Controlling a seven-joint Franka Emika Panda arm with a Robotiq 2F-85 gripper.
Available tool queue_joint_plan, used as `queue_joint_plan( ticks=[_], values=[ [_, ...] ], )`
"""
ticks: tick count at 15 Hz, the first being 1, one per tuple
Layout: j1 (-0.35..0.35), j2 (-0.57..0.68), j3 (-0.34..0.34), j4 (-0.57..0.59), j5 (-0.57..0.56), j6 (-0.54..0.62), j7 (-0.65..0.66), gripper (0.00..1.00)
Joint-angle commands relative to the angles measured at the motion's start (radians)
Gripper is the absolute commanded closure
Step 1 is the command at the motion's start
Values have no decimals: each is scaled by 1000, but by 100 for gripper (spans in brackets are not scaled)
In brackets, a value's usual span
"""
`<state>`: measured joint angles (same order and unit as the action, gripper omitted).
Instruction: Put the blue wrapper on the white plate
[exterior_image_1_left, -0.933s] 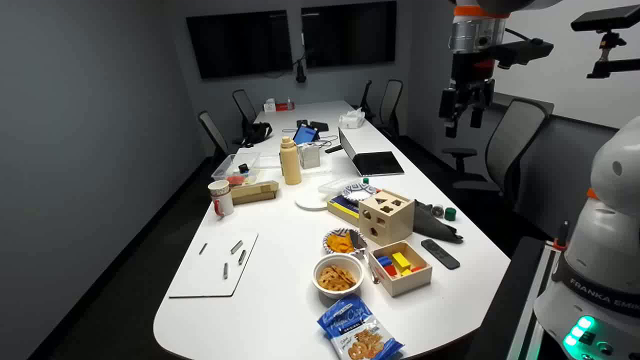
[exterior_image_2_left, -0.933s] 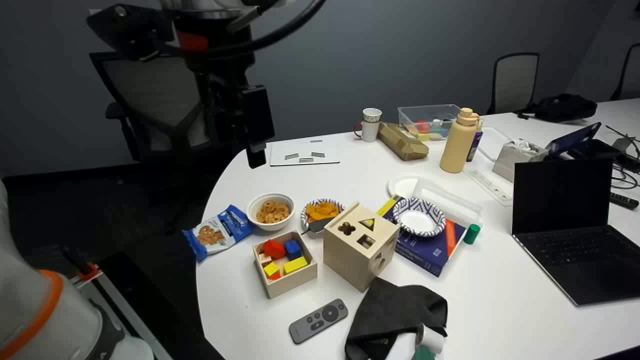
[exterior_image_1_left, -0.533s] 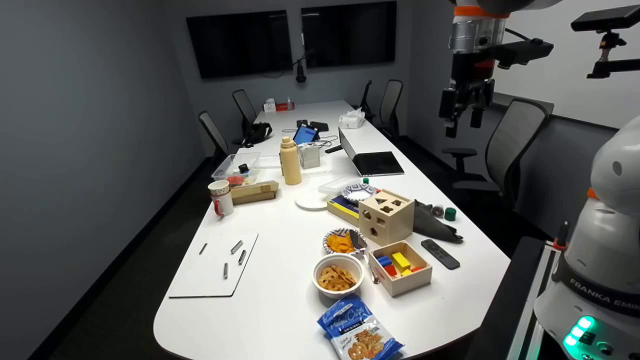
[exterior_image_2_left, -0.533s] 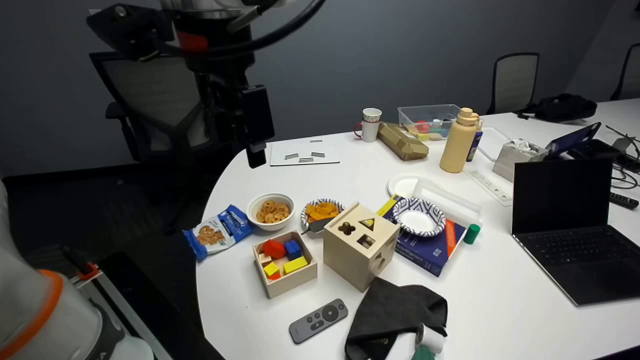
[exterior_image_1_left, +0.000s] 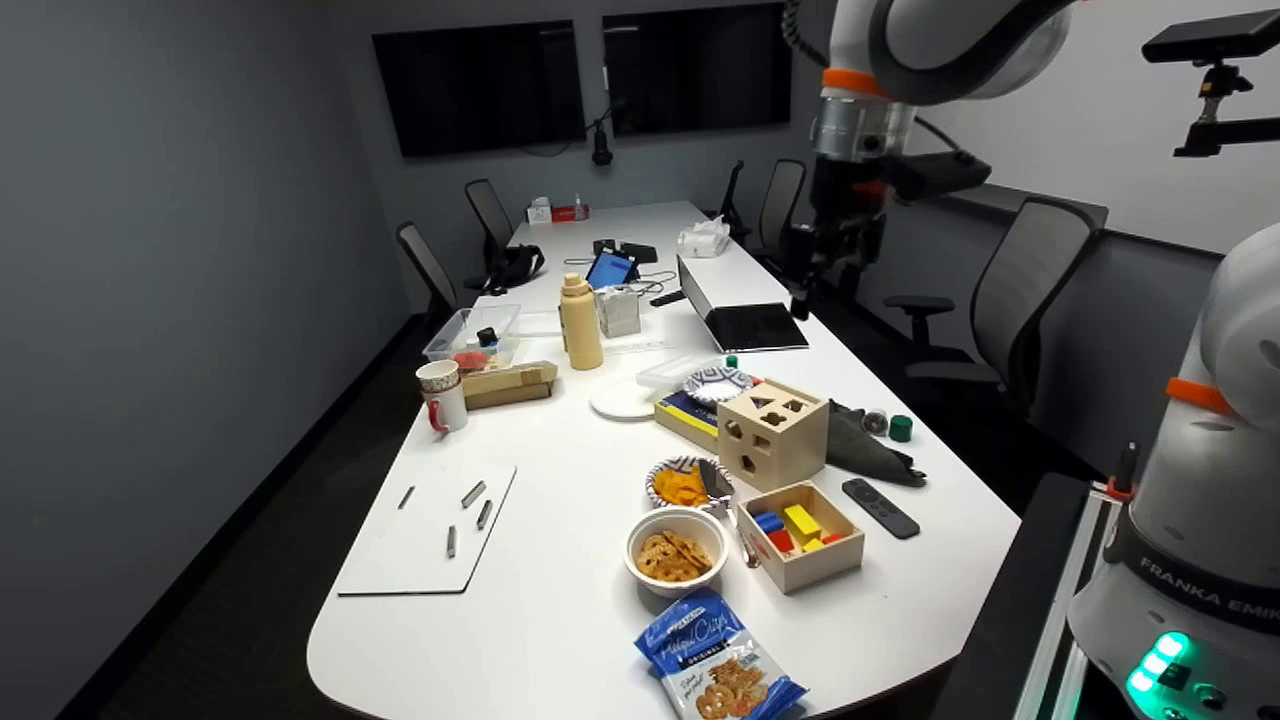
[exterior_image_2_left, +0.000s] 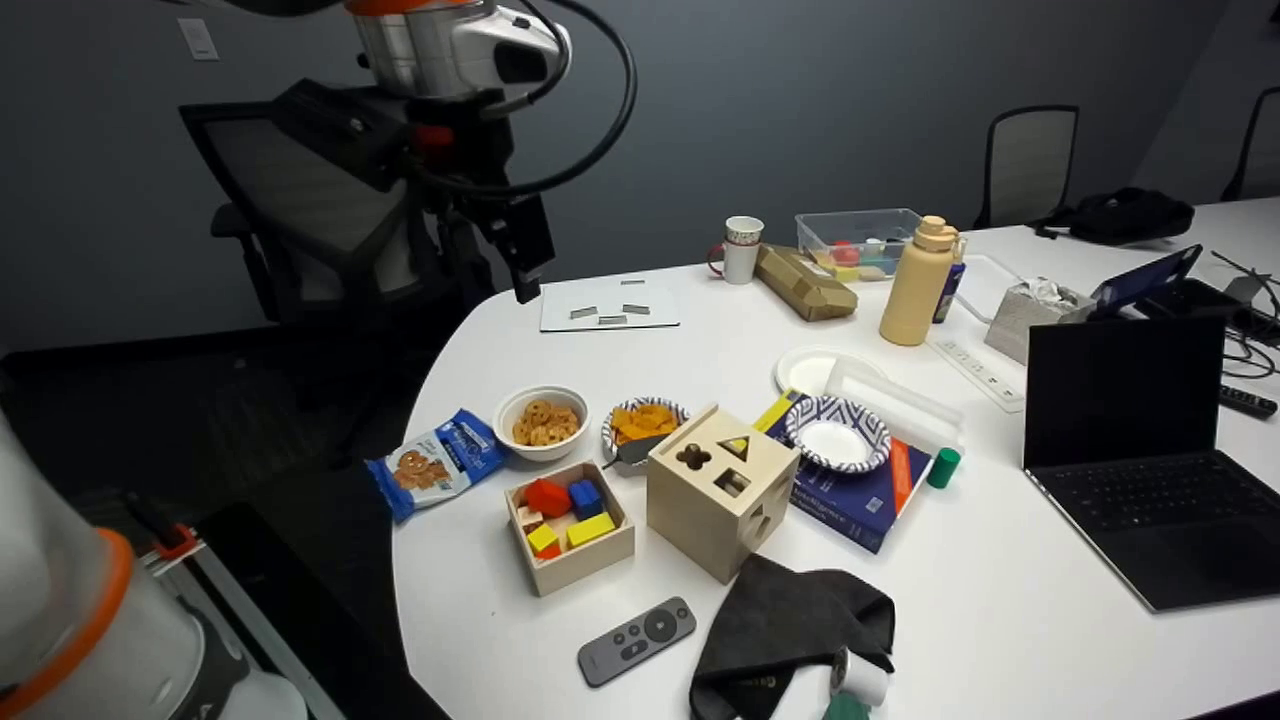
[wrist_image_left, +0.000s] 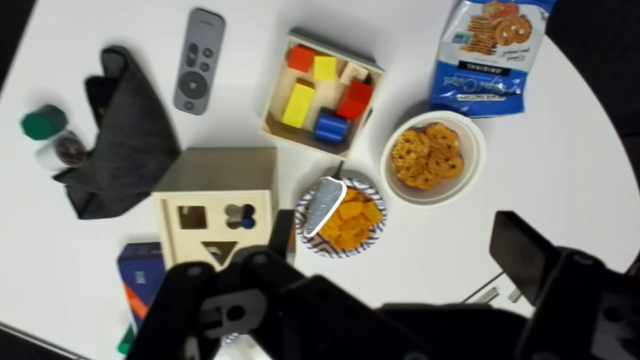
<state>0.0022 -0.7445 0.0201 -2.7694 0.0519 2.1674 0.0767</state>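
The blue wrapper is a blue snack bag (exterior_image_1_left: 715, 655) lying flat near the table's rounded end. It also shows in an exterior view (exterior_image_2_left: 437, 465) and at the top right of the wrist view (wrist_image_left: 490, 57). The plain white plate (exterior_image_1_left: 622, 402) lies flat farther along the table, beside the book and a clear plastic container; it also shows in an exterior view (exterior_image_2_left: 803, 370). I cannot make it out in the wrist view. My gripper (wrist_image_left: 395, 225) is open and empty, high above the table and apart from both. It shows in both exterior views (exterior_image_1_left: 826, 290) (exterior_image_2_left: 505, 285).
A white snack bowl (exterior_image_2_left: 541, 447) touches or nearly touches the bag. Beside it stand a patterned bowl (exterior_image_2_left: 612, 437) with orange chips and a spatula, a block box (exterior_image_2_left: 585, 572) and a tall wooden cube (exterior_image_2_left: 690, 520). A patterned plate (exterior_image_2_left: 838, 462) sits on a book (exterior_image_2_left: 840, 515).
The arm has moved in the last half second. In an exterior view the gripper has shifted left and down; in the opposite view it is slightly right and higher in the picture. The objects have not moved.
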Motion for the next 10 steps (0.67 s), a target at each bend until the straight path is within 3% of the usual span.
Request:
queue_joint_plan(
  ticks=[1,6,10],
  values=[
    [135,210,39,0,140,201,-2,0],
    [290,518,107,-6,328,400,1,0],
    [376,791,164,22,590,562,-67,0]
  ],
)
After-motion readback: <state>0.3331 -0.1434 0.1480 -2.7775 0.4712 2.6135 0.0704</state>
